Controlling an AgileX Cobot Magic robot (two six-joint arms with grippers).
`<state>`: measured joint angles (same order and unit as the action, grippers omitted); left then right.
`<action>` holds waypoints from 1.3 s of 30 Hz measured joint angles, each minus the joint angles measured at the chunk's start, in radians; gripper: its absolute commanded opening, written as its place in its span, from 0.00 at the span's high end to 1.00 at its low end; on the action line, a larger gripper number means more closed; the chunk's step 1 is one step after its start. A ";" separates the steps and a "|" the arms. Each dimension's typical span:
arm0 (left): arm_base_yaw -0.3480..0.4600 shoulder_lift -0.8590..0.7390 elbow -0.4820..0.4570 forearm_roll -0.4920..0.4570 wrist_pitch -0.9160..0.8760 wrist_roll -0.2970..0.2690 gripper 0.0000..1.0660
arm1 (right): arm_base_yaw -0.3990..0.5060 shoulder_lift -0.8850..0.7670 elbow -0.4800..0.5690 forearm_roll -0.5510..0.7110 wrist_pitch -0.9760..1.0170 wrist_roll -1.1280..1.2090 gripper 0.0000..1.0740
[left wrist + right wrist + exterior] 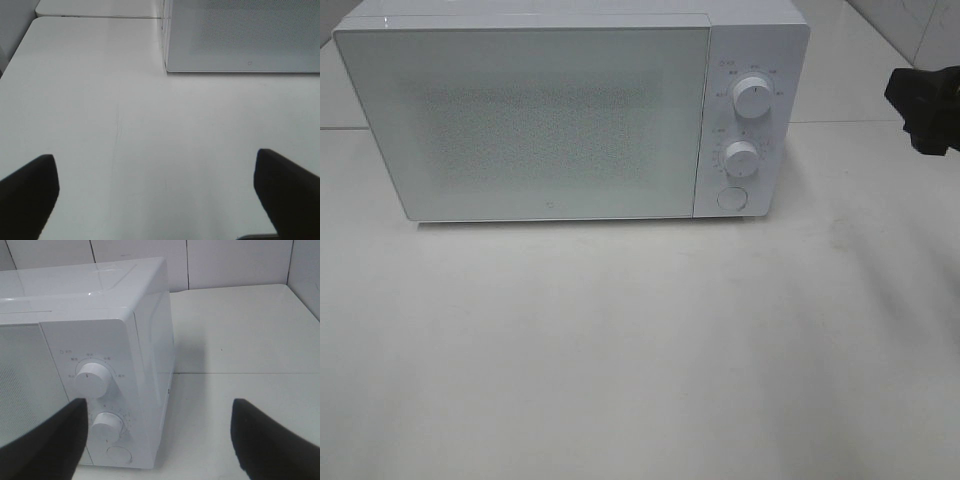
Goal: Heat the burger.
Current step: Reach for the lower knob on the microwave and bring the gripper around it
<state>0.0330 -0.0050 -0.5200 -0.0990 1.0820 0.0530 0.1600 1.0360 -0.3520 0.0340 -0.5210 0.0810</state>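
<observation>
A white microwave [550, 110] stands on the white table with its door shut; it also shows in the left wrist view [240, 35] and the right wrist view [90, 350]. Two dials [751, 96] [741, 157] and a round button [731, 198] sit on its right panel. The burger is not in view. My right gripper [160, 440] is open and empty, held in the air to the right of the microwave; part of it shows at the right edge of the exterior high view [928, 97]. My left gripper [155, 195] is open and empty over bare table, left of the microwave's front.
The white table [640, 340] spreads in front of the microwave. A tiled wall [235, 262] runs behind it. A table seam [100, 17] lies beyond the left gripper, and the table's edge [15, 55] runs nearby.
</observation>
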 measured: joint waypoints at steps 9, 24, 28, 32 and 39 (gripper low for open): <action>0.000 0.000 0.000 0.000 0.000 0.000 0.08 | 0.000 0.154 0.067 0.140 -0.265 -0.149 0.30; 0.000 0.000 0.000 0.000 0.000 0.000 0.08 | 0.246 0.406 0.100 0.481 -0.571 -0.341 0.30; 0.000 0.000 0.000 0.000 0.000 0.000 0.08 | 0.313 0.442 0.100 0.558 -0.629 -0.369 0.30; 0.000 0.000 0.000 0.000 0.000 0.000 0.08 | 0.418 0.496 0.100 0.666 -0.680 -0.375 0.30; 0.000 0.000 0.000 0.000 0.000 0.000 0.08 | 0.516 0.550 0.083 0.763 -0.684 -0.379 0.30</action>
<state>0.0330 -0.0050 -0.5200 -0.0990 1.0820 0.0530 0.6760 1.5860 -0.2690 0.7970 -1.2050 -0.2980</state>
